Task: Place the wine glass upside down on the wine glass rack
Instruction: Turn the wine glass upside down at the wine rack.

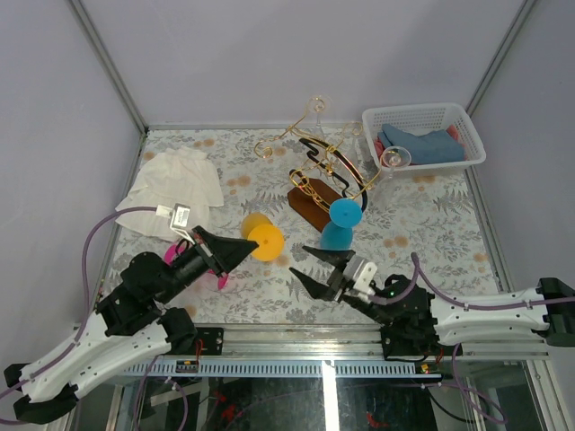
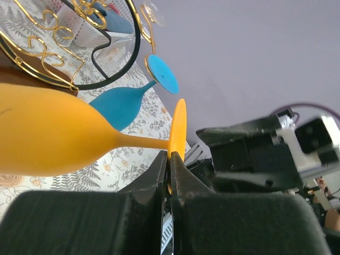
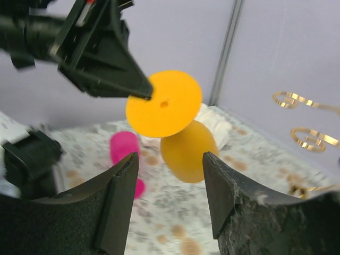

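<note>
The left arm reaches forward and inward, its left gripper (image 1: pixel 250 243) pinched shut on the foot rim of the yellow wine glass (image 1: pixel 259 232), which hangs tilted upside down. The right arm stretches leftward, its right gripper (image 1: pixel 312 268) spread wide, facing the foot without touching. The wine glass rack (image 1: pixel 307 208) stands just beyond.

the wine glass (image 1: pixel 261 235) is opaque orange-yellow, with a rounded bowl, a thin stem and a flat round foot. it is held upside down, stem tilted, with the rim of the foot pinched between the 2 closed fingers of the left gripper (image 1: pixel 250 245). the wine glass rack (image 1: pixel 316 193) stands upright near it, farther back and to the right: curly gold wire arms and 1 black arched bar on a brown wooden base.
</note>
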Controlling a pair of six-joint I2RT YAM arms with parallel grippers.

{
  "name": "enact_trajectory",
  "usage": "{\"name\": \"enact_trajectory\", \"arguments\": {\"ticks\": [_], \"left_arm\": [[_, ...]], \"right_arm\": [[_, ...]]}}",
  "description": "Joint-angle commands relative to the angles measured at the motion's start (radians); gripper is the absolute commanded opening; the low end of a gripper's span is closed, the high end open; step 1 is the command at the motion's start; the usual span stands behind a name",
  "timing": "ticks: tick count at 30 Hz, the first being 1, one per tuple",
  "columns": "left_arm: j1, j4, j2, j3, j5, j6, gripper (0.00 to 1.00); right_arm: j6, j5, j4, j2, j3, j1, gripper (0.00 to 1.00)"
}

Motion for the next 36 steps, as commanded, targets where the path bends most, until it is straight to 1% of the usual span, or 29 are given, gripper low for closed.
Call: {"name": "enact_trajectory", "arguments": {"ticks": [1,4,5,6,9,11,15,20,23,27,36], "left_arm": [[0.003,-0.027,0.029,0.054,-0.102,-0.112,0.0],[0.004,-0.05,0.038,0.065,-0.149,-0.159,0.0],[0.004,-0.052,0.038,0.066,-0.163,-0.171,0.0],[0.004,-0.055,0.038,0.067,-0.176,-0.181,0.0],[0.004,-0.058,0.037,0.069,-0.202,-0.202,0.0],[0.004,-0.059,0.044,0.072,-0.204,-0.209,0.0],[0.003,-0.059,0.057,0.074,-0.198,-0.224,0.0],[0.004,-0.047,0.071,0.07,-0.174,-0.236,0.0],[0.004,-0.039,0.072,0.065,-0.166,-0.246,0.0],[0.004,-0.04,0.066,0.064,-0.169,-0.252,0.0],[0.004,-0.037,0.072,0.059,-0.17,-0.251,0.0]], "right_arm": [[-0.523,-0.117,0.065,0.047,0.035,0.006,0.59],[-0.765,-0.134,0.039,0.116,0.092,0.006,0.6],[-0.821,-0.134,0.05,0.138,0.102,0.006,0.6],[-0.916,-0.131,0.076,0.16,0.109,0.006,0.6],[-1.066,-0.129,0.124,0.225,0.126,0.006,0.6],[-1.127,-0.122,0.125,0.261,0.146,0.005,0.6],[-1.198,-0.107,0.093,0.319,0.193,0.006,0.58],[-1.301,-0.044,0.101,0.398,0.24,0.006,0.55],[-1.369,-0.001,0.104,0.445,0.255,0.005,0.5],[-1.388,0.021,0.096,0.463,0.253,0.004,0.42],[-1.443,0.075,0.137,0.47,0.245,0.005,0.1]]}}
